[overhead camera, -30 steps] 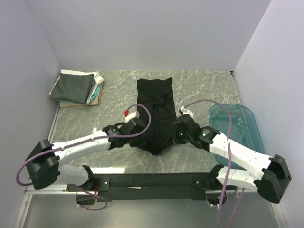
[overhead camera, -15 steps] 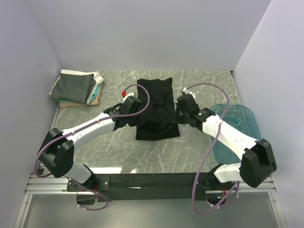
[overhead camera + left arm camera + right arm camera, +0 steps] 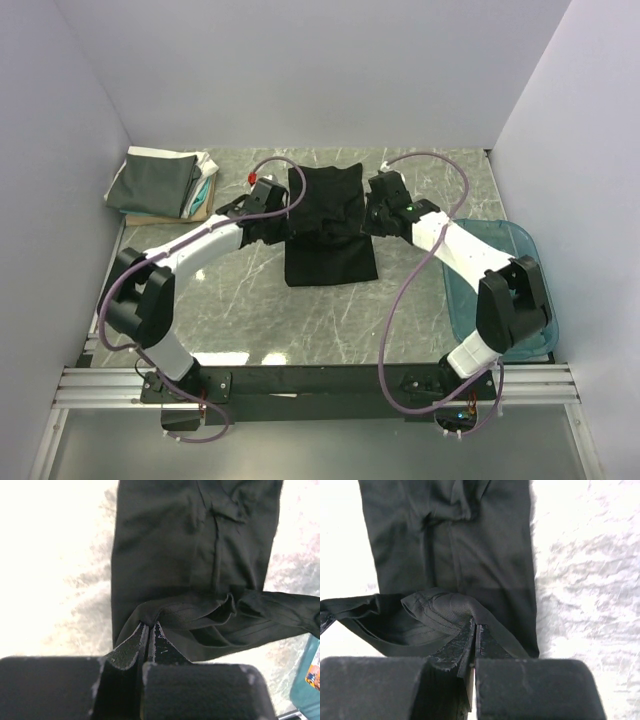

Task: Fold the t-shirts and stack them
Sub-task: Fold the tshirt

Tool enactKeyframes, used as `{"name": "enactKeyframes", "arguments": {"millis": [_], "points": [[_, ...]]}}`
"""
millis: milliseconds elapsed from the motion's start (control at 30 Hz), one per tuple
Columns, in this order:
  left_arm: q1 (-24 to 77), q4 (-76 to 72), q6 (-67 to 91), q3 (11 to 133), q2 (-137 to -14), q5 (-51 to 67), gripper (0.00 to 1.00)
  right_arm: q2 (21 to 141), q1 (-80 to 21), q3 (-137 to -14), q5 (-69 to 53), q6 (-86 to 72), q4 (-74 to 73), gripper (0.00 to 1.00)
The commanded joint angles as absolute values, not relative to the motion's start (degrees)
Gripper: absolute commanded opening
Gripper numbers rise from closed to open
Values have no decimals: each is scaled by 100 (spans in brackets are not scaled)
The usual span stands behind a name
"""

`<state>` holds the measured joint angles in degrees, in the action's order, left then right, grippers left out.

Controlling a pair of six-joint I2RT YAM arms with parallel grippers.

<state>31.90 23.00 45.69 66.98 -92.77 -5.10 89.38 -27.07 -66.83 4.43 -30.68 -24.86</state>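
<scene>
The black t-shirt (image 3: 330, 262) lies lengthwise on the marble table (image 3: 300, 325) between the two grippers, each of which pinches one side edge about midway along its length; the left gripper (image 3: 278, 226) has its jaws pressed together on a fold at the left edge, and in the left wrist view its fingertips (image 3: 127, 652) meet with only a thin layer of black fabric between them; the right gripper (image 3: 372, 224) is clamped the same way on a bunched hem at the right edge; a raised, creased band of cloth runs from one gripper to the other; beyond both sets of fingertips the rest of the shirt lies flat on the table; nearer the arm bases, more of the shirt rests flat; the stack of folded shirts (image 3: 158, 182), dark grey on top, sits well to the left of the left gripper, by the far corner; the teal tub (image 3: 515, 250) stands to the right of the right gripper, apart from the shirt.
</scene>
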Motion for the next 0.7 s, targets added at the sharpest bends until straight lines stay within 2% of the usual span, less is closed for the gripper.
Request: {"name": "enactKeyframes", "arguments": {"millis": [0, 667], "points": [[3032, 2083, 4280, 7066, -9448, -246, 1, 9105, -2593, -7092, 475, -2936, -2355, 0], [2646, 2408, 3701, 8411, -11074, -290, 1, 10370, -2145, -7892, 387, -2979, -2241, 0]]}}
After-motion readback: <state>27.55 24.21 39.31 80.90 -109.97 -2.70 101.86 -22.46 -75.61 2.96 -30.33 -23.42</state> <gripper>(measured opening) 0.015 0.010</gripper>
